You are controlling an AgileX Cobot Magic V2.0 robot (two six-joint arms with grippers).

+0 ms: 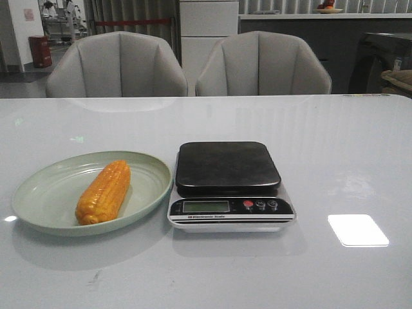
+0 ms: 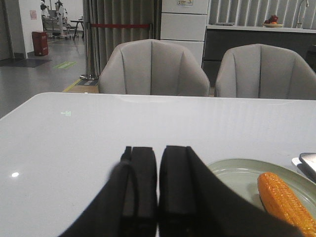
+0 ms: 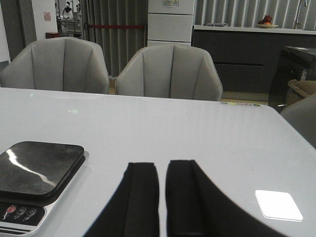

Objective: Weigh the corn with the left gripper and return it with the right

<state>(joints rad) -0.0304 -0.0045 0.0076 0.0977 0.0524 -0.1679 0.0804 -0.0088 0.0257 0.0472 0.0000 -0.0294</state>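
Note:
The orange-yellow corn (image 1: 103, 192) lies lengthwise in a pale green oval plate (image 1: 51, 187) at the left of the white table. Just right of the plate stands the scale (image 1: 226, 168) with a black platform that has nothing on it. Neither gripper shows in the front view. In the left wrist view my left gripper (image 2: 158, 148) is shut on nothing, well above bare table, with the plate (image 2: 237, 170) and corn (image 2: 286, 202) off to one side. My right gripper (image 3: 163, 165) is shut on nothing, beside the scale (image 3: 39, 168).
Two grey chairs (image 1: 116, 64) (image 1: 261, 63) stand behind the table's far edge. The scale's display and buttons (image 1: 257, 205) face the near side. A bright patch of reflected light (image 1: 357, 230) lies on the table to the right.

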